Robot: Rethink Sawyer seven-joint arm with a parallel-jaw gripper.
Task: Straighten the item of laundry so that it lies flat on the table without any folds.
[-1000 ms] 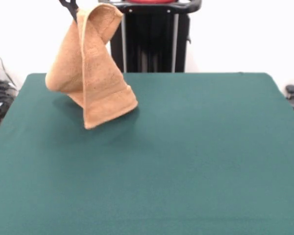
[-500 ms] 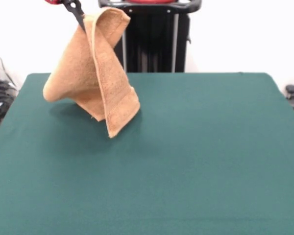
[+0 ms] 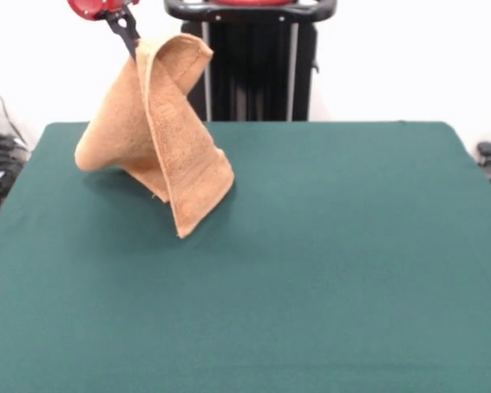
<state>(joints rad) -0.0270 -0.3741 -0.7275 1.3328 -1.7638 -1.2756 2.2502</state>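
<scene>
- Front view: one big green table (image 3: 327, 270) fills the picture, with a white wall behind it.
- A black stand (image 3: 250, 61) sits past the table at 12 o'clock. Dark cords and bits lie at 9 and 3 o'clock.
- There are no boxes or bowls.
- One gripper (image 3: 129, 37) at 11 o'clock pinches one orange towel (image 3: 159, 131) by its top.
- The towel hangs folded over the table's far left part.
</scene>
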